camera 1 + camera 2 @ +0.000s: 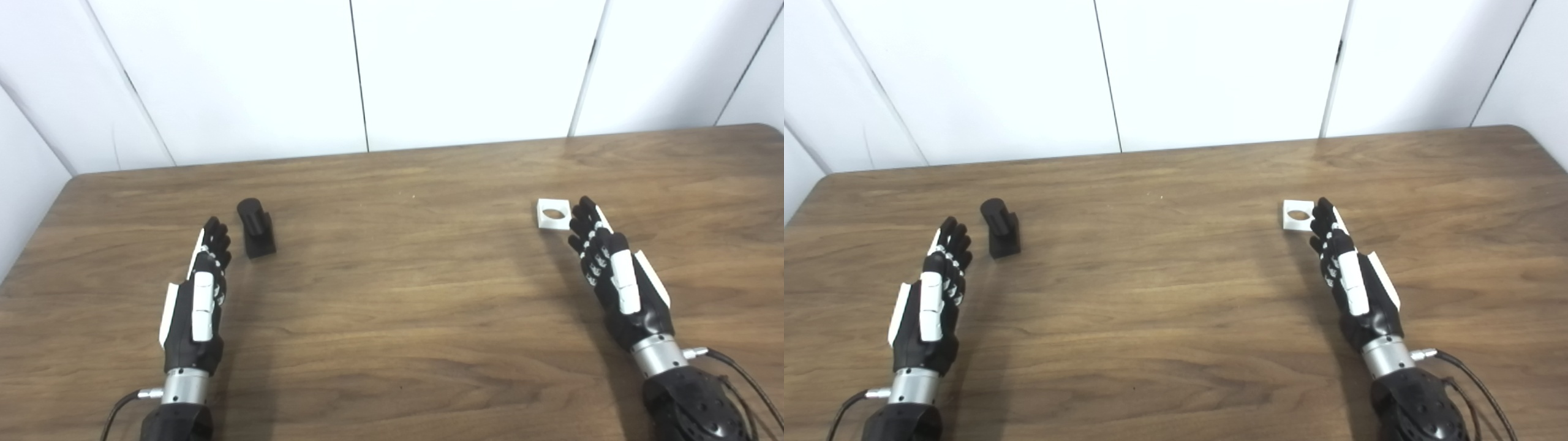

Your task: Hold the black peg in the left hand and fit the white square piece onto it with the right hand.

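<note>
Both hands are stretched out flat and hold nothing: the left hand [202, 288] is near the black peg [256, 228] on the table [398, 294], and the right hand's [612, 269] fingertips are just beside the white square piece [554, 214].

Each hand, left hand [199, 294] and right hand [615, 275], is black with white plates, silver wrist cuff and black cable.

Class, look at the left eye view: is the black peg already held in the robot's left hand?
No, the black peg lies on the table beside the open left hand.
</note>
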You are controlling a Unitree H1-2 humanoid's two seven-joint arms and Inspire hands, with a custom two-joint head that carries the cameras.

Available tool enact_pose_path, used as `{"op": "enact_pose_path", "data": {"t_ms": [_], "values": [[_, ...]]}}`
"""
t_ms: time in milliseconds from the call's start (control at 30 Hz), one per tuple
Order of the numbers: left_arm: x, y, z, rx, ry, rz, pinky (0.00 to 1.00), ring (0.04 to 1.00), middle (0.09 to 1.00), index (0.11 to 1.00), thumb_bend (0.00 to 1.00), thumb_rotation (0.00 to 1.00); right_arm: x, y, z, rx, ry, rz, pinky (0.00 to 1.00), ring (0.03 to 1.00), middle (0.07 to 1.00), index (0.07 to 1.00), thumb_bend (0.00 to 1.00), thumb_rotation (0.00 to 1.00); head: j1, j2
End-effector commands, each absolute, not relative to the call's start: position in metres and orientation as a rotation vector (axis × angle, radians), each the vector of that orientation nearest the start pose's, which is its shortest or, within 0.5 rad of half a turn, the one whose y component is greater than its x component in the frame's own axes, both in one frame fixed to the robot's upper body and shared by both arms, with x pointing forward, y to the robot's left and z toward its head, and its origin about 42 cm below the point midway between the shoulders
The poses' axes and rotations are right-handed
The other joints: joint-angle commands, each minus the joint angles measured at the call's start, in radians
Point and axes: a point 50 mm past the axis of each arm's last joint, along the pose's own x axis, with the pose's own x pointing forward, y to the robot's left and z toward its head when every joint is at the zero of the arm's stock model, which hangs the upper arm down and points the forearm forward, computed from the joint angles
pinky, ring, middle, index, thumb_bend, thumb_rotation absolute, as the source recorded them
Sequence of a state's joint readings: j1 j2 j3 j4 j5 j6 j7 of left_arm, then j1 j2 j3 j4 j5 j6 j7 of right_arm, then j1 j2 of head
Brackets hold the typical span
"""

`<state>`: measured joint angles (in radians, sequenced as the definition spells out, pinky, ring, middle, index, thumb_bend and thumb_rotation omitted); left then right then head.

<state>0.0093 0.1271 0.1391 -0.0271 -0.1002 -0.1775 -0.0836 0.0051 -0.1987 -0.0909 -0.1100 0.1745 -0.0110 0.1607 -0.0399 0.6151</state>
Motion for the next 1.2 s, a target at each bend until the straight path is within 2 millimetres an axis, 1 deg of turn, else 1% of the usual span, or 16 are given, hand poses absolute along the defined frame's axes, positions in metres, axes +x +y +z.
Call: {"op": "enact_pose_path", "data": {"t_ms": [0, 167, 300, 400, 633, 800, 900, 933, 1000, 1100, 1133, 1167], "values": [[0.278, 0.285, 0.119, 0.059, -0.207, 0.048, 1.00, 1.000, 1.000, 1.000, 0.61, 1.00, 0.286, -0.293, 0.146, -0.051, -0.174, 0.094, 1.00, 1.000, 1.000, 1.000, 0.67, 1.00, 0.001, 0.000], [0.278, 0.283, 0.120, 0.069, -0.205, 0.039, 1.00, 1.000, 1.000, 1.000, 0.60, 1.00, 0.286, -0.295, 0.147, -0.052, -0.176, 0.095, 1.00, 1.000, 1.000, 1.000, 0.64, 1.00, 0.010, -0.003], [0.278, 0.282, 0.121, 0.083, -0.201, 0.039, 1.00, 1.000, 1.000, 1.000, 0.61, 0.99, 0.286, -0.295, 0.147, -0.055, -0.176, 0.096, 1.00, 1.000, 1.000, 1.000, 0.65, 1.00, 0.016, -0.002], [0.278, 0.282, 0.123, 0.101, -0.193, 0.050, 1.00, 1.000, 1.000, 1.000, 0.59, 0.98, 0.286, -0.296, 0.146, -0.061, -0.173, 0.098, 1.00, 1.000, 1.000, 1.000, 0.64, 1.00, 0.022, -0.004], [0.280, 0.282, 0.129, 0.113, -0.169, 0.083, 1.00, 1.000, 1.000, 1.000, 0.60, 0.92, 0.286, -0.298, 0.143, -0.064, -0.167, 0.104, 1.00, 1.000, 1.000, 1.000, 0.64, 1.00, 0.031, -0.007], [0.282, 0.284, 0.134, 0.146, -0.183, 0.077, 1.00, 1.000, 1.000, 1.000, 0.56, 0.89, 0.286, -0.298, 0.141, -0.053, -0.163, 0.107, 1.00, 1.000, 1.000, 1.000, 0.64, 1.00, 0.037, -0.010], [0.283, 0.286, 0.137, 0.188, -0.185, 0.087, 1.00, 1.000, 1.000, 1.000, 0.57, 0.87, 0.286, -0.298, 0.140, -0.046, -0.161, 0.110, 1.00, 1.000, 1.000, 1.000, 0.66, 1.00, 0.042, -0.011], [0.284, 0.287, 0.139, 0.204, -0.183, 0.093, 1.00, 1.000, 1.000, 1.000, 0.58, 0.87, 0.286, -0.298, 0.140, -0.044, -0.162, 0.111, 1.00, 1.000, 1.000, 1.000, 0.65, 1.00, 0.046, -0.012], [0.286, 0.290, 0.143, 0.239, -0.188, 0.098, 1.00, 1.000, 1.000, 1.000, 0.61, 0.84, 0.286, -0.298, 0.139, -0.047, -0.161, 0.113, 1.00, 1.000, 1.000, 1.000, 0.64, 1.00, 0.049, -0.014], [0.289, 0.296, 0.150, 0.286, -0.192, 0.075, 1.00, 1.000, 1.000, 1.000, 0.61, 0.79, 0.287, -0.299, 0.139, -0.047, -0.157, 0.114, 1.00, 1.000, 1.000, 1.000, 0.65, 1.00, 0.053, -0.015], [0.290, 0.298, 0.153, 0.297, -0.195, 0.066, 1.00, 1.000, 1.000, 1.000, 0.62, 0.75, 0.287, -0.299, 0.138, -0.046, -0.156, 0.116, 1.00, 1.000, 1.000, 1.000, 0.65, 1.00, 0.053, -0.017], [0.291, 0.300, 0.154, 0.304, -0.197, 0.061, 1.00, 1.000, 1.000, 1.000, 0.62, 0.74, 0.287, -0.299, 0.138, -0.045, -0.155, 0.117, 1.00, 1.000, 1.000, 1.000, 0.66, 1.00, 0.056, -0.018]]}}
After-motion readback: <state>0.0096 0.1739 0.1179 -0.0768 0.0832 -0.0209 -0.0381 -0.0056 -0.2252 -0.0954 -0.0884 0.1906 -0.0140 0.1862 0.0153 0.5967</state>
